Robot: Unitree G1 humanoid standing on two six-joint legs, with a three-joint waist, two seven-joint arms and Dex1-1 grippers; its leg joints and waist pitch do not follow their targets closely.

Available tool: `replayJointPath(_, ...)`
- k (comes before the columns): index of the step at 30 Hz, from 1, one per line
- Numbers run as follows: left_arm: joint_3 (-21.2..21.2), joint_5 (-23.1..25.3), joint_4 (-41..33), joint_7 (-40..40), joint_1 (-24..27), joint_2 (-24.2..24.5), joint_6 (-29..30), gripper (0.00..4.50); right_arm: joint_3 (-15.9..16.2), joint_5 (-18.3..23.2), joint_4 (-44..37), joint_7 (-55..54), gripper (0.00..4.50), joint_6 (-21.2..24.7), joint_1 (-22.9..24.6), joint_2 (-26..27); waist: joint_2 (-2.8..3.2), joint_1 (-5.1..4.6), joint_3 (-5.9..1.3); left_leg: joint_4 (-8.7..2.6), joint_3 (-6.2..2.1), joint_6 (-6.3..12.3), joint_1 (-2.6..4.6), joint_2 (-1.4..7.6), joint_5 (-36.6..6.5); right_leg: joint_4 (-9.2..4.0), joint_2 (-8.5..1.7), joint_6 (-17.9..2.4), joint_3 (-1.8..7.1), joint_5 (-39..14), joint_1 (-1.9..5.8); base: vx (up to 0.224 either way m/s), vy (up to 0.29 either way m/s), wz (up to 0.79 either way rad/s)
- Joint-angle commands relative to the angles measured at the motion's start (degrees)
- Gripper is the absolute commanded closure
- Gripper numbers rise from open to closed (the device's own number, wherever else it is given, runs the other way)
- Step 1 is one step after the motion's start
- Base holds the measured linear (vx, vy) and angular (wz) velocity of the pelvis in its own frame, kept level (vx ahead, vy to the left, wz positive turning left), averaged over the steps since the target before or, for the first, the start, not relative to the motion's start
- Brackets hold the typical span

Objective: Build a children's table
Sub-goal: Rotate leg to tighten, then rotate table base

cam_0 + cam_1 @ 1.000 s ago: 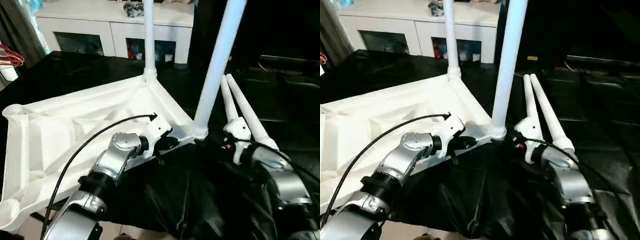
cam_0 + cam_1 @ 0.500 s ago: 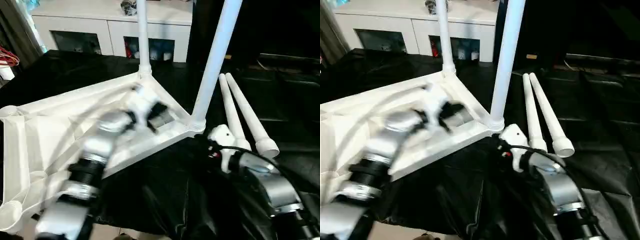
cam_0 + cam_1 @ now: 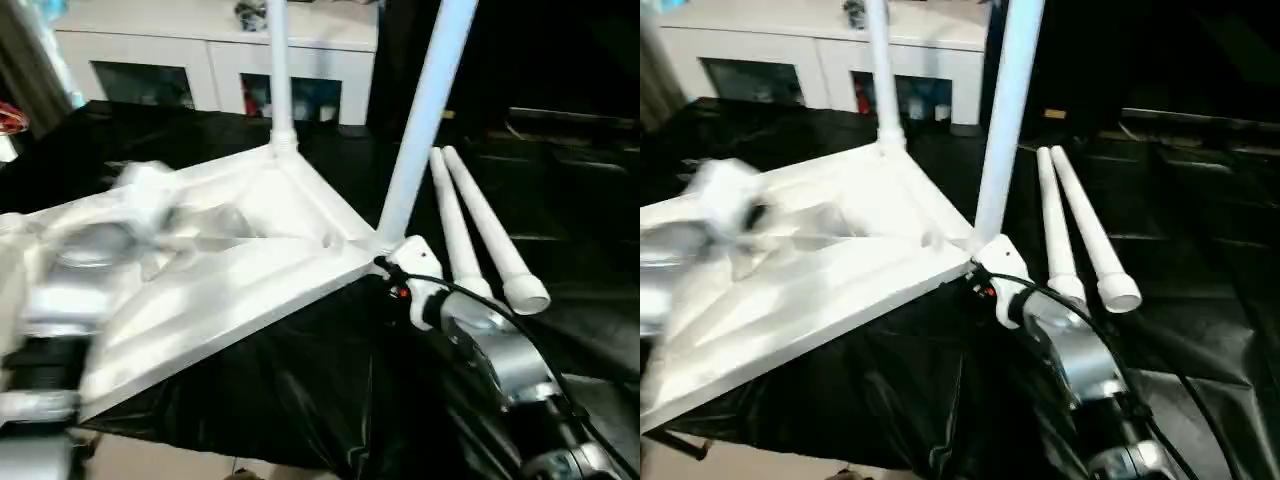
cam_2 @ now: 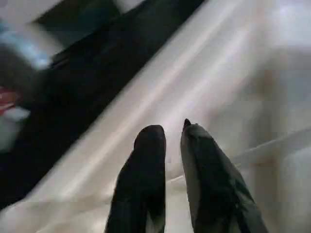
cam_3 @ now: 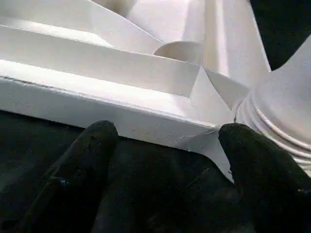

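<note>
The children's table top (image 3: 250,270) lies upside down and tilted on black cloth, ribbed underside up. Two white legs stand in its far corner (image 3: 279,90) and its right corner (image 3: 428,110). Two loose legs (image 3: 478,235) lie side by side on the cloth to the right. My right gripper (image 3: 392,270) is open at the right corner, its fingers (image 5: 92,145) level with the table's edge (image 5: 146,121) beside the leg's base. My left gripper (image 4: 172,133) hovers over the left part of the underside, fingers a narrow slit apart with nothing between them. The left arm (image 3: 90,240) is blurred.
A white cabinet with glass doors (image 3: 215,50) stands at the back. Black cloth (image 3: 300,390) covers the surface under and around the table. Something red (image 3: 10,118) sits at the left edge.
My left arm has swung from the table's near edge to the left, over the underside. My right gripper has moved up to the corner with the leg.
</note>
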Motion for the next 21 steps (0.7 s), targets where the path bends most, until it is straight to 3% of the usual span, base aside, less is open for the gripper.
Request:
replayJointPath(1,0.2,1.7,0.8,1.7,0.7,0.6,1.6,4.13,0.0,-1.0,2.4,-1.5,0.67,1.6,-0.7,0.2,0.78,-0.07,-3.67,-4.25,-1.06,-0.96,1.47,2.25,-16.1,-4.39,-4.50,-9.7,3.00,-15.9,1.92,0.000,0.000,0.00)
replayJointPath(3,-0.4,2.3,1.8,1.1,1.9,2.2,2.7,4.47,0.0,-0.9,3.5,-1.8,0.67,1.8,-1.4,0.4,0.74,0.04,-3.68,-4.29,-1.11,-1.33,1.53,2.22,-16.9,-4.49,-4.59,-9.4,3.08,-16.5,1.91,0.000,0.000,0.00)
replayJointPath(5,-2.1,2.3,2.1,-2.1,3.4,3.4,3.7,4.50,0.1,-0.8,3.9,-1.6,0.67,1.8,-1.8,0.5,0.76,0.05,-3.72,-4.41,-1.24,-1.44,1.31,2.21,-16.9,-4.44,-4.65,-9.0,3.10,-16.7,2.03,0.000,0.000,0.00)
replayJointPath(6,-2.7,2.2,1.8,-3.1,3.9,3.7,4.1,4.50,0.1,-1.0,4.2,-1.5,0.96,1.8,-2.0,0.6,0.68,-0.04,-3.72,-4.48,-1.28,-1.47,1.16,2.20,-16.8,-4.42,-4.73,-8.9,3.13,-16.7,2.15,0.000,0.000,0.00)
replayJointPath(8,-4.5,0.8,0.4,-7.2,5.3,4.0,5.4,4.50,0.5,-1.4,5.2,-1.5,1.04,1.3,-2.5,0.8,0.77,0.10,-3.75,-4.39,-1.21,-1.50,1.43,2.26,-16.9,-4.57,-4.91,-9.5,3.22,-16.5,1.94,0.000,0.000,0.00)
replayJointPath(9,-7.1,-0.4,-1.7,-12.0,6.9,4.5,6.8,4.50,0.9,-1.7,7.2,-1.8,1.09,0.5,-3.4,1.3,0.75,0.14,-3.80,-4.43,-1.25,-1.58,1.35,2.31,-17.0,-4.50,-4.92,-9.7,3.21,-16.5,2.01,0.000,0.000,0.00)
replayJointPath(12,-9.7,-1.6,-4.3,-16.8,8.7,5.2,8.4,4.50,1.1,-2.0,9.8,-2.0,1.35,-0.8,-4.5,2.0,0.87,0.11,-3.84,-4.45,-1.22,-1.79,1.36,2.37,-17.1,-4.33,-4.97,-10.7,3.22,-15.7,1.93,0.000,0.000,0.00)
replayJointPath(16,-12.7,-3.9,-8.8,-23.2,10.8,7.2,10.3,4.50,0.9,-2.1,13.3,-3.0,1.74,-2.3,-6.3,3.2,0.90,0.03,-3.87,-4.40,-1.18,-1.69,1.32,2.35,-16.2,-4.04,-4.93,-11.5,3.23,-13.6,2.14,0.000,0.000,0.00)
replayJointPath(17,-12.9,-5.1,-10.1,-24.9,11.1,7.4,10.6,4.50,0.6,-1.9,14.2,-3.2,1.81,-2.5,-6.9,3.7,0.57,-0.11,-3.76,-4.46,-1.10,-1.56,1.32,2.33,-16.2,-4.08,-4.84,-11.7,3.22,-13.6,2.13,0.000,0.000,0.00)
replayJointPath(19,-13.2,-7.4,-12.6,-28.3,11.7,8.0,11.4,4.50,0.2,-1.3,15.3,-3.1,1.86,-2.8,-7.7,4.6,0.74,-0.14,-3.77,-4.45,-1.09,-1.61,1.23,2.29,-15.6,-3.98,-4.84,-11.8,3.22,-13.3,2.25,0.000,0.000,0.00)
replayJointPath(21,-14.7,-9.8,-16.6,-33.6,13.2,9.9,10.3,4.50,0.1,-1.0,16.4,-3.1,2.22,-3.3,-8.5,5.4,0.70,-0.09,-3.77,-4.50,-1.12,-1.50,1.30,2.44,-15.4,-3.85,-4.88,-12.0,3.24,-13.2,2.16,0.000,0.000,0.00)
